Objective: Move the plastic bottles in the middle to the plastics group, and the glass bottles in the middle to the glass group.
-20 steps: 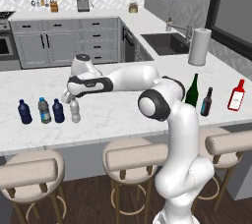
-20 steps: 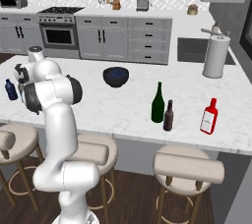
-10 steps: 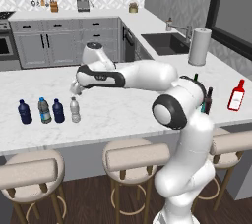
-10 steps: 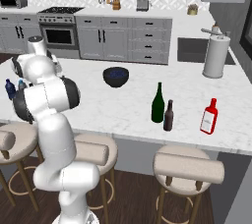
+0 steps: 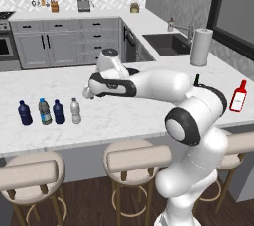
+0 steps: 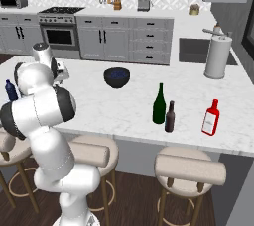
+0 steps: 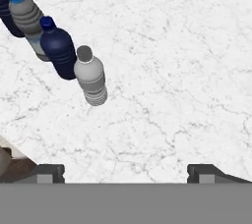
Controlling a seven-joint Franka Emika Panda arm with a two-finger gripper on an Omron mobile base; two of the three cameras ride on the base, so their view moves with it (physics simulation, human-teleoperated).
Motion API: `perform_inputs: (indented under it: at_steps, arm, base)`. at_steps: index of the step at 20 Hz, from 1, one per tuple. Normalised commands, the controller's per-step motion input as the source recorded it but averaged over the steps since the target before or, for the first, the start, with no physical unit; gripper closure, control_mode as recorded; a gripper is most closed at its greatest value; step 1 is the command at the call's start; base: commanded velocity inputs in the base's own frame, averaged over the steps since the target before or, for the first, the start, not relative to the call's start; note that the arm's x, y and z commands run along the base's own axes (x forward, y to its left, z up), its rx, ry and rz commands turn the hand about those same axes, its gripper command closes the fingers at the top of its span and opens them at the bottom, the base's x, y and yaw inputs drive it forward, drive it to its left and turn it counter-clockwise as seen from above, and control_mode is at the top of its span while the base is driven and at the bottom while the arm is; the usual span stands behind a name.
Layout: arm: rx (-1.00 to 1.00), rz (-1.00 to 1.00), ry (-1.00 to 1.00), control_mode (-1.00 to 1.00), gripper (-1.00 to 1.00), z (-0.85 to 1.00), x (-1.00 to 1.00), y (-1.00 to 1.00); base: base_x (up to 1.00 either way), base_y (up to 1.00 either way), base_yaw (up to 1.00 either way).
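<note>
Four small bottles stand in a row at the counter's left: a dark blue one [image 5: 25, 112], a clear one with blue label [image 5: 44, 111], a second dark blue one [image 5: 58, 111] and a clear greyish bottle [image 5: 75, 110]. In the hand view the greyish bottle [image 7: 90, 75] stands upright beside the dark blue one [image 7: 59, 46]. My gripper [image 7: 125, 174] hovers open above and to the right of this row, nothing between its fingers. The tall green glass bottle [image 6: 158, 104] stands next to the brown bottle [image 6: 170, 116], with the red bottle [image 6: 211, 117] further right.
A dark bowl [image 6: 117, 77] sits mid-counter. A paper towel roll [image 6: 218, 59] stands by the sink [image 5: 168, 41] at the back right. Bar stools [image 5: 134, 158] line the counter's near edge. My arm [image 5: 158, 84] spans the counter in front of the green bottle.
My gripper has lifted off the clear greyish bottle and drifted up and to the right. That bottle stays standing at the row's right end.
</note>
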Motion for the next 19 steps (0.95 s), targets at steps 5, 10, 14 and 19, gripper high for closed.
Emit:
perform_inputs:
  at_steps: [5, 10, 14, 19]
  arm:
    - [0.02, -0.13, 0.0, -1.0, -1.0, 0.0, -0.17, -0.69]
    - [0.09, -0.21, 0.0, -1.0, -1.0, 0.0, -0.12, -0.93]
    - [0.08, -0.18, 0.0, -1.0, -1.0, 0.0, 0.0, -0.93]
    - [0.05, -0.15, 0.0, -1.0, -1.0, -0.04, 0.15, -0.99]
  base:
    - [0.0, 0.0, 0.0]
    - [0.0, 0.0, 0.0]
    - [0.0, 0.0, 0.0]
    - [0.0, 0.0, 0.0]
